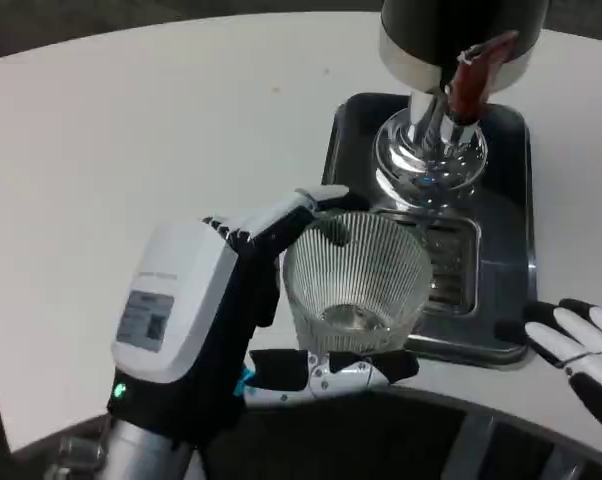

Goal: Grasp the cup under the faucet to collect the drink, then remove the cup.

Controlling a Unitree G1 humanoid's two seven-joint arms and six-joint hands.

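Fingers [281,225] of the left hand [196,320] wrap around a ribbed clear cup [354,285], one on its far side and one on its near side, holding it at the left edge of the dark tray [501,200], left of the drain grate [451,262]. Behind it stands the drink dispenser [446,60] with its red tap [471,80] on a chrome foot. Over the white bench [131,130] at the right edge, the right hand [581,355] holds nothing, fingers spread.

The left hand [243,318] grips the ribbed glass cup [355,283] beside the dispenser's tray [508,330] (red faucet [473,78] above); the right hand [579,352] hovers nearby, fingers apart.
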